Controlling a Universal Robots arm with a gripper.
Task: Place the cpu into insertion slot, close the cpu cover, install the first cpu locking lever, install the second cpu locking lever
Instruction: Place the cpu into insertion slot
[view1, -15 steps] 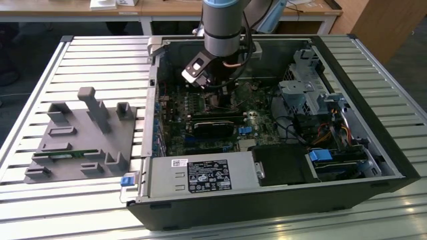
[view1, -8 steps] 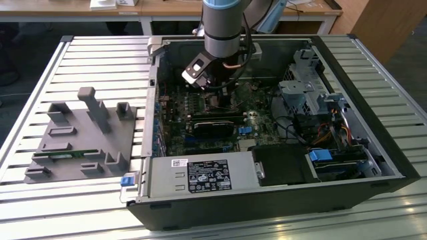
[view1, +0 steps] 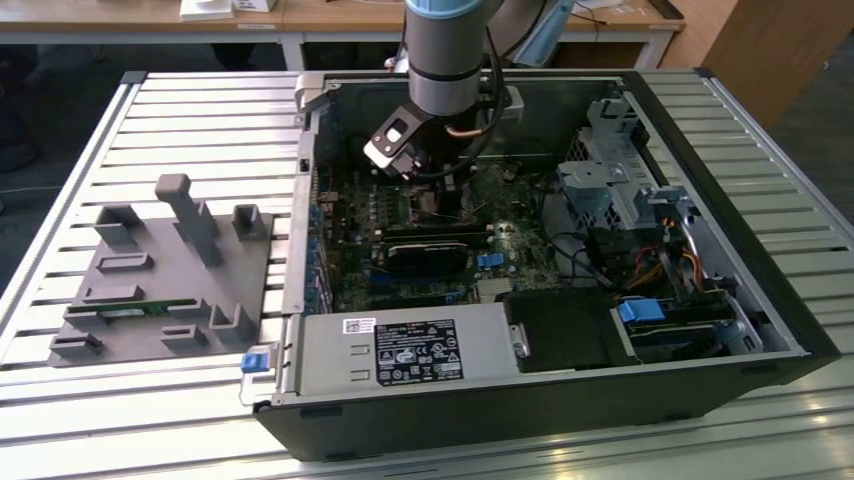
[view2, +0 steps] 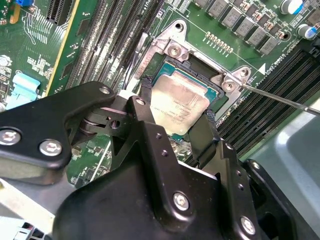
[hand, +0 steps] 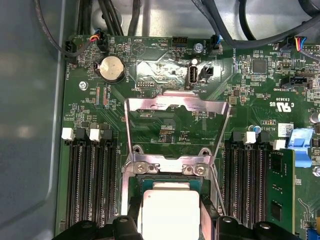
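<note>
**End effector** (view2: 176, 109): black fingers (view2: 144, 107) pressed against opposite edges of the cpu (view2: 182, 97), pinching it.
**Cpu:** silver-grey top, directly between the fingers, at the insertion slot (view2: 197, 64). Whether it is fully seated cannot be told, as the finger mounts hide one edge.
**Cpu cover** (hand: 177, 105): open, beyond the fingertips.
**Locking lever** (view2: 285, 98): thin rod, unlatched, far end cut off.
**Memory slots** (hand: 92, 185): flanking the end effector on both sides.
**Computer case** (view1: 534, 400): open, on the slatted bench (view1: 200, 120).

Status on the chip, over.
Tool around chip, grip unclear. Chip at socket. Cover open, flipped back. Nothing in the way.
</note>
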